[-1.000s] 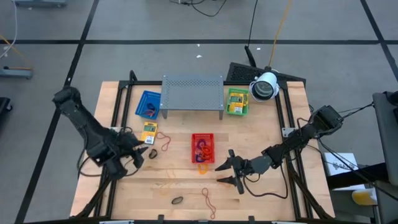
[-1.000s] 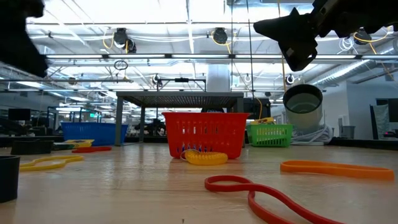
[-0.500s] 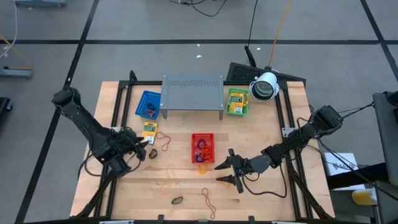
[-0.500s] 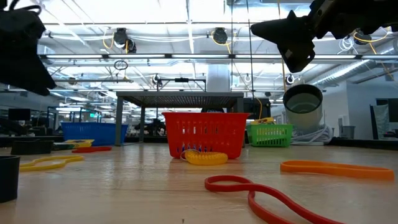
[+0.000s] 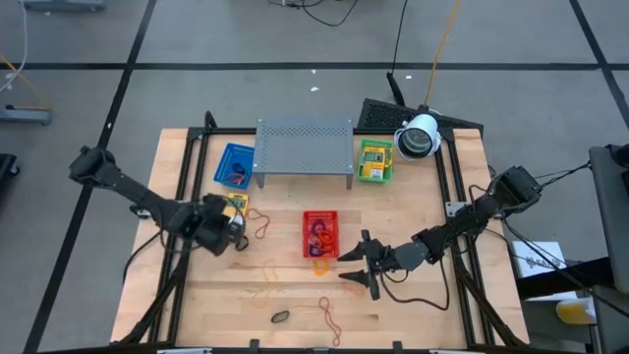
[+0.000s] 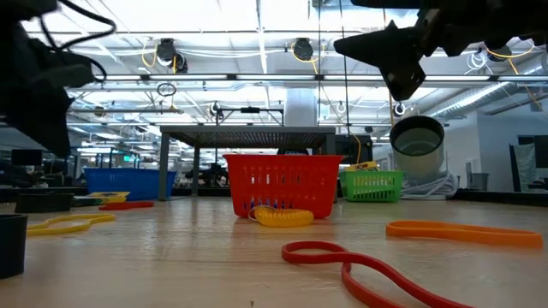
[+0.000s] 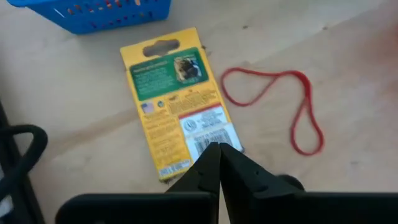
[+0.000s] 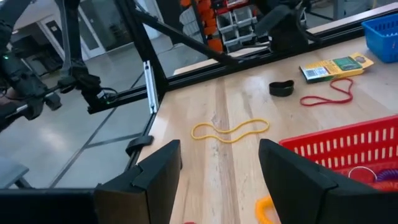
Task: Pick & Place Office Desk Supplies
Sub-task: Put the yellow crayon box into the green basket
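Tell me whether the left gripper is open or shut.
Shut. In the left wrist view the left gripper has its two dark fingers pressed together, empty, just above the yellow-and-green packet lying flat on the table.

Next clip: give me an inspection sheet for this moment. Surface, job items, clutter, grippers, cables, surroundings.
Surface: wooden table, loose bands in front.
Job items: yellow-and-green packet flat beside red rubber band; tan rubber band loose; more bands in red basket.
Clutter: grey perforated rack, blue basket, green basket.
Grippers: left gripper shut, empty, over the packet; right gripper open, empty.
Cables: floor cables behind the table.
Surroundings: lab with grey floor, shelving and ceiling lights.
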`<move>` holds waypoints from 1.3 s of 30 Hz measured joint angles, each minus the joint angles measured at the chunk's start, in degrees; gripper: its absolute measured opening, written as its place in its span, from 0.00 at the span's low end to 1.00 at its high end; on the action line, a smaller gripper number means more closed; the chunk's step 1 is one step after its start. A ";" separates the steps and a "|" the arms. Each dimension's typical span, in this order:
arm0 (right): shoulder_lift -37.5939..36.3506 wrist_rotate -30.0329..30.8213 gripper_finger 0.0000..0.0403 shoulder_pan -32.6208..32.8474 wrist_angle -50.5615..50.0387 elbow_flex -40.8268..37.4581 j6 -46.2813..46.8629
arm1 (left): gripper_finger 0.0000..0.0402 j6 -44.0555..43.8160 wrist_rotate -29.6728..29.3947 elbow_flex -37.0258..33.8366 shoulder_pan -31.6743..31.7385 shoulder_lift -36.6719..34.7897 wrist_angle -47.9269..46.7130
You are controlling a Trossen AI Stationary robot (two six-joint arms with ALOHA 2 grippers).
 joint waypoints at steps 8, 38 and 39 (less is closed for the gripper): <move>-0.01 -0.12 0.52 -0.37 0.14 0.00 1.92 | 0.01 17.76 7.60 0.00 15.87 -0.71 7.05; -0.01 0.02 0.52 3.80 -0.84 0.00 6.13 | 0.00 37.90 19.80 0.02 29.82 10.82 12.91; -0.01 0.05 0.52 3.80 -1.06 0.00 6.14 | 0.00 37.96 20.04 0.02 29.97 11.05 12.88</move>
